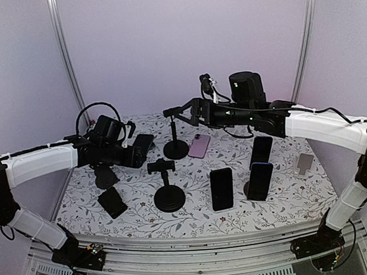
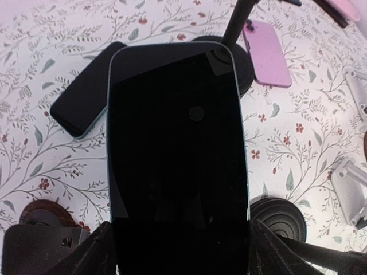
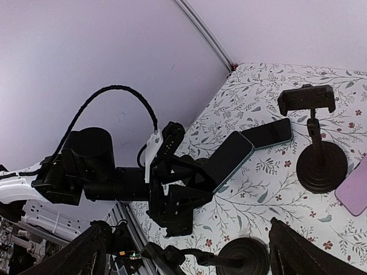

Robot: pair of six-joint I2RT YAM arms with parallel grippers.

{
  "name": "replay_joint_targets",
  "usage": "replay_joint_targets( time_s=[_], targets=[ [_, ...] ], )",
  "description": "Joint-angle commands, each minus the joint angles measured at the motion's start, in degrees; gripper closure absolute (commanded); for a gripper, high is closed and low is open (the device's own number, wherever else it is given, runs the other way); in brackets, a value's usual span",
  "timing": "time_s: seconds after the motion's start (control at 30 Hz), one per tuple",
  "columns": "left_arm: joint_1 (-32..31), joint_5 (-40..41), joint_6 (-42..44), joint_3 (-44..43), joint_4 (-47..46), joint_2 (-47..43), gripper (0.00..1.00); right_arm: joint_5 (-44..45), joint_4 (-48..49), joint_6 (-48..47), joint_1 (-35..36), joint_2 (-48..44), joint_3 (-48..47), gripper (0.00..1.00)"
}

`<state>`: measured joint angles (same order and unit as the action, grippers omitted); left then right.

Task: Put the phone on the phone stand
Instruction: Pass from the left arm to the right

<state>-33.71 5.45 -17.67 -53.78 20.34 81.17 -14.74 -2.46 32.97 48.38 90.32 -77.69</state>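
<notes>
Carry step — the left pincer (image 1: 137,156) grips the phone (image 2: 178,160) aloft, the right pincer (image 1: 177,115) gapes empty; next, hand it over to the right pincer.

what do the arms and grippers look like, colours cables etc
Both the left arm and right arm have white sleeves over the long links, with black joints. The left gripper and right gripper are black, with two angular fingers each. A thick black cable loops above the left wrist; a thinner cable runs along the right arm.
</notes>
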Motion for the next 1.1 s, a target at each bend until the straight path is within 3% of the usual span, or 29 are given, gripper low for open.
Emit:
replay_joint_targets(
  time_s=[0.0,0.4,0.73,0.87,1.07],
  targets=[
    [-0.74,0.23,2.52,-5.02,1.08,-3.05,0.60,-9.63,1.24,-0.04,-1.48,7.15,-5.75,0.01],
    [-3.99,2.29,6.14,-11.32,4.15,-6.24,0.60,-13.81,0.79,3.65,-2.36,20.81,-17.92,0.00],
    [-8.97,3.20,8.73,-14.52,4.71,-6.22,0.60,-12.49,5.31,11.19,-2.39,24.01,-18.81,0.05],
    [-11.10,3.90,9.54,-15.33,4.71,-5.91,0.60,-12.42,6.86,13.33,-2.35,23.72,-18.74,0.10],
    [-13.71,5.03,10.53,-16.09,4.71,-6.15,0.60,-12.22,9.68,16.30,-2.37,21.62,-16.68,0.29]
  ],
)
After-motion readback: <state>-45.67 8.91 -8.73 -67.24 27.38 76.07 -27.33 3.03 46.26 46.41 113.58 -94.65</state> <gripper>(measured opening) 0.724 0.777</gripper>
